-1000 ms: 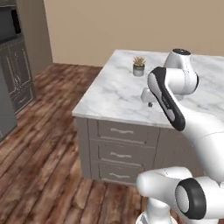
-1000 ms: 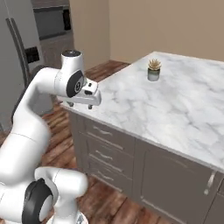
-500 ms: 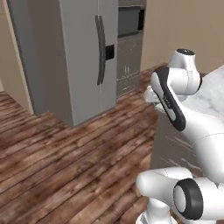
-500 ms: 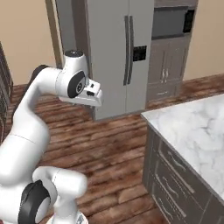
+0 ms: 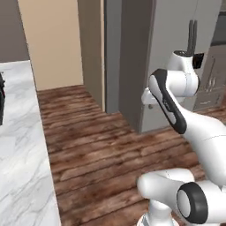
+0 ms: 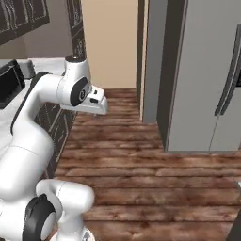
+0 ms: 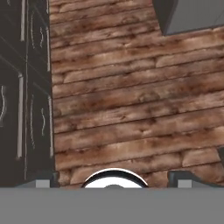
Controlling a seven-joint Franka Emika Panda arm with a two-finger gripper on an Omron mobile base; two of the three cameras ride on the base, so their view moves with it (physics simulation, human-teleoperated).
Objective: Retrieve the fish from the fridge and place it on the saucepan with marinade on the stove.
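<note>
**Arm Raised Over Wood Floor, Fridge Closed**

**Left base view.** The fridge (image 5: pixel 172 57) stands at 1 o'clock, grey, doors closed; its contents cannot be seen. Two long dark handles (image 5: pixel 192 37) run vertically near its upper right. A marble tabletop (image 5: pixel 20 145) occupies the 9 o'clock side, with a dark object at its left edge cut off by the frame. The wood floor (image 5: pixel 97 145) spans the centre. The white arm rises from 4 o'clock and bends in front of the fridge.

**Right base view.** The fridge (image 6: pixel 202 80) fills the 2 o'clock region, both doors shut, two dark handles (image 6: pixel 230 77) visible at the right edge. Dark cabinets (image 6: pixel 56 124) sit at 9 o'clock. The arm's hand extends toward centre, above the floor (image 6: pixel 150 188). The claw fingers are not resolvable here.

**Hand view.** The claw (image 7: pixel 114 180) looks down at floor planks (image 7: pixel 140 105). Its two tips stand at the bottom edge, spread wide apart, holding nothing. Dark cabinet fronts (image 7: pixel 24 87) with light handles lie at 9 o'clock; the grey fridge base (image 7: pixel 192 15) is at 1 o'clock.
</note>
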